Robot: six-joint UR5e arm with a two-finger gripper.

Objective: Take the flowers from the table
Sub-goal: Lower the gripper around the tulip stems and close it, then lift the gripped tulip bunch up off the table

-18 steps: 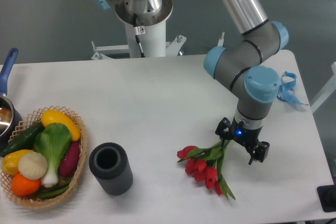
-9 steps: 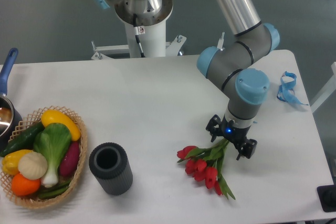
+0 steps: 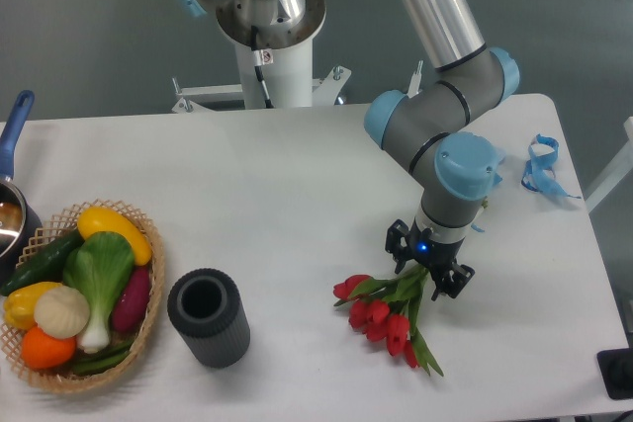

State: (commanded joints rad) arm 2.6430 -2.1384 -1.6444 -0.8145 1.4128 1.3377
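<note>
**Hand spread over the stems of the tulip bunch**

The flowers (image 3: 388,311) lie flat on the white tabletop (image 3: 297,205), to the right of the dark ribbed cylinder (image 3: 208,317) that stands upright with its hollow mouth facing up. The red heads cluster at the end nearer the cylinder, and one long leaf trails toward the tabletop's near edge. The hand (image 3: 428,270) hangs at the far end of the bunch from the cylinder, pointing down with its two fingers spread apart, one on either side of the green stems. Whether the fingers touch the stems cannot be told. Further from the cylinder than the hand, near the tabletop's right edge, sits a blue ribbon scrap (image 3: 540,167). On the cylinder's other side, close by, a wicker basket (image 3: 148,289) holds vegetables.
</note>
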